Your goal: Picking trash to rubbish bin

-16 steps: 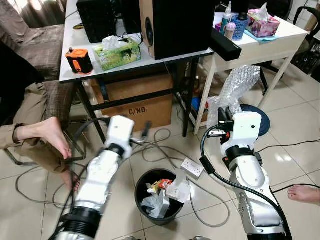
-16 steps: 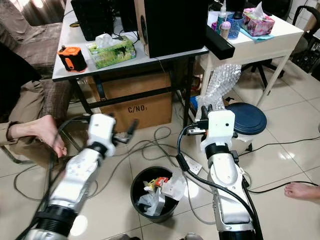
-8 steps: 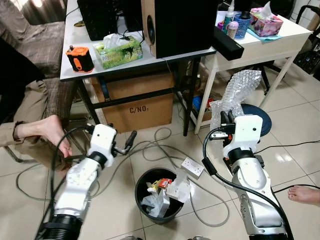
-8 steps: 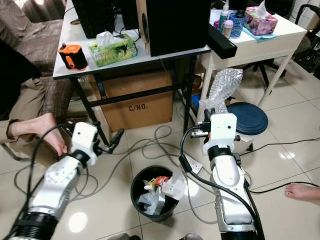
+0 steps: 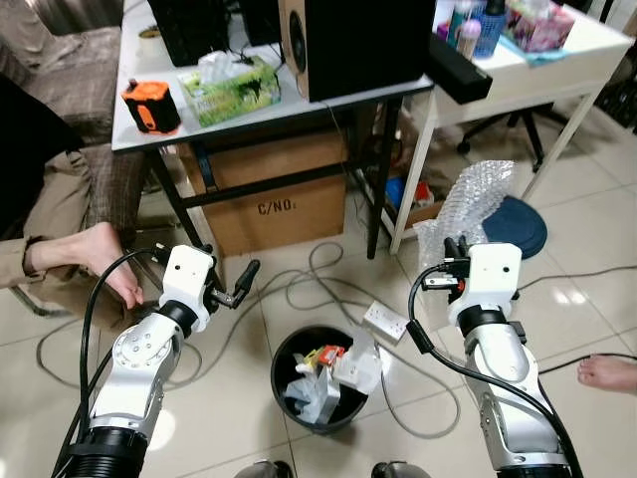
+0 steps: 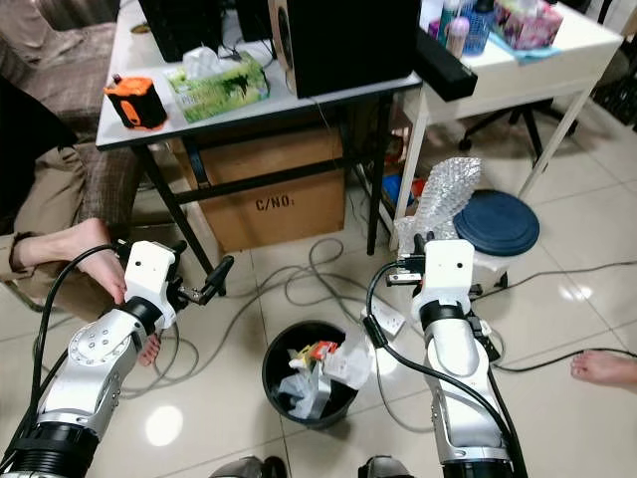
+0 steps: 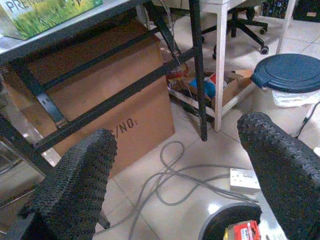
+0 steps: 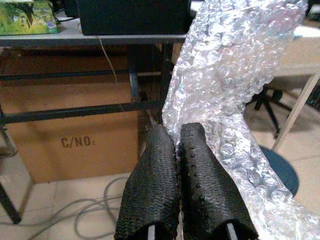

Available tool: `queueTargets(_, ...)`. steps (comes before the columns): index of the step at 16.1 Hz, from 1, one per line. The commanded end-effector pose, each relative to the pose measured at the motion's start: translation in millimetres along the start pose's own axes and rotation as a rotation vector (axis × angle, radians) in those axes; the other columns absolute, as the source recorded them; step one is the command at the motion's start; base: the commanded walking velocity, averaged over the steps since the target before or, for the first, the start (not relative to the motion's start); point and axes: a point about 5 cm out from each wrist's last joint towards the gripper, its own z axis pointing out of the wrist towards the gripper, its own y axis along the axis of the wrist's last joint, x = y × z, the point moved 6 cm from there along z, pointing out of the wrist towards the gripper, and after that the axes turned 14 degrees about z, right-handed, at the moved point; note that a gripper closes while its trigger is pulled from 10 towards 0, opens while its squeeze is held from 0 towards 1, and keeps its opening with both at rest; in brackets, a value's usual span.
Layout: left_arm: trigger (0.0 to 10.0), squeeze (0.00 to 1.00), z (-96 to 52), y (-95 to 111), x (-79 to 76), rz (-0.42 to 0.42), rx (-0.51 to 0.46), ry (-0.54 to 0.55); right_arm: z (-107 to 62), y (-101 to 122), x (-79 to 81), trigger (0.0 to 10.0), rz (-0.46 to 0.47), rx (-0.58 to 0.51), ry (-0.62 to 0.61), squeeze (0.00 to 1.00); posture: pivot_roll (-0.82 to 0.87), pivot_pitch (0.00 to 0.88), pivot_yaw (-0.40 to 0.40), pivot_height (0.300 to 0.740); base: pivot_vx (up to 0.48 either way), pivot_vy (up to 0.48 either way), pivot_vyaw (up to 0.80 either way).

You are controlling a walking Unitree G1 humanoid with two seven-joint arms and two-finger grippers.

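A black rubbish bin [image 5: 287, 351] stands on the tiled floor between my arms, holding white paper and a red wrapper [image 5: 329, 354]. My right gripper [image 5: 454, 246] is up and to the right of the bin, its fingers pressed together [image 8: 177, 131] on the edge of a sheet of clear bubble wrap [image 5: 476, 197] that rises above them and trails down beside the arm [image 8: 235, 75]. My left gripper [image 5: 242, 282] is to the left of the bin and above the floor. It is open with nothing between its fingers [image 7: 175, 130].
A cardboard box [image 5: 274, 194] sits under the black-framed table [image 5: 189, 105]. Grey cables [image 5: 318, 289] and a white power strip [image 5: 383, 321] lie behind the bin. A person's foot [image 5: 95, 249] is at the left, another foot [image 5: 607, 370] at the right. A bin with a round blue lid stands behind the right arm.
My left arm has dropped and swung left, away from over the bin. The right gripper keeps its hold on the bubble wrap. The camera has shifted slightly.
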Motion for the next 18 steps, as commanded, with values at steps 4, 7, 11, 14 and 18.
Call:
queueTargets(4, 10.0, 0.00, -1.7, 2, -0.6, -0.014, -0.009, -0.015, -0.1, -16, 6.8, 0.0, 0.056, 0.041, 0.012, 0.00, -0.04, 0.171, 0.081, 0.740, 0.000, 0.000, 0.00)
queueTargets(7, 10.0, 0.00, -2.2, 1, -5.6, -0.014, -0.006, -0.075, -4.0, -24, 20.4, 0.0, 0.091, 0.065, 0.058, 0.00, -0.04, 0.172, 0.081, 0.740, 0.000, 0.000, 0.00)
queueTargets(11, 10.0, 0.00, -5.1, -3, 1.4, 0.000, 0.008, -0.079, -7.5, -24, 40.1, 0.0, 0.104, 0.056, 0.128, 0.00, -0.03, 0.183, 0.087, 0.740, 0.000, 0.000, 0.00)
queueTargets(14, 10.0, 0.00, -9.6, 0, 1.6, 0.002, 0.002, -0.081, -15.6, -27, 44.3, 0.0, 0.119, 0.058, 0.125, 0.00, -0.02, 0.244, 0.100, 0.740, 0.000, 0.000, 0.00)
queueTargets(18, 10.0, 0.00, -18.8, -2, -4.5, 0.014, 0.020, -0.128, -25.7, -31, 44.2, 0.0, 0.120, 0.070, 0.119, 0.00, -0.02, 0.294, 0.113, 0.740, 0.000, 0.000, 0.00)
